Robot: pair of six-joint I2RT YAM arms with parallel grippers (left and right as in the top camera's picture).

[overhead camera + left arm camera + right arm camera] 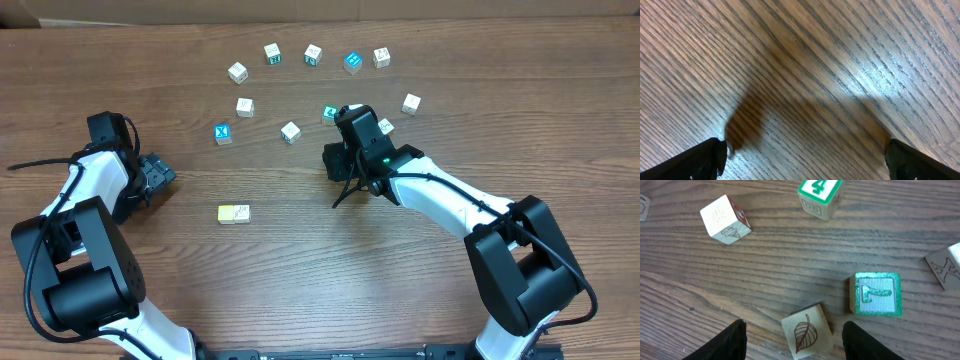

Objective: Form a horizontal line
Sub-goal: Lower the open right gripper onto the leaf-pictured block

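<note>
While open, right tool [796, 342] over cube [806, 330]

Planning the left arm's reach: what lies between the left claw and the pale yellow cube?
Nothing: the overhead view shows only bare wooden table between the left claw and the pale yellow cube, which sits against a white cube.

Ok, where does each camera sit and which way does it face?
Overhead: above the table, looking straight down; both arms show.
Left wrist: on the left arm, facing bare wood; left gripper fingertips show.
Right wrist: on the right arm, facing the leaf cube and green cube; right gripper fingertips show.
Shared: overhead and right wrist both show cubes.
</note>
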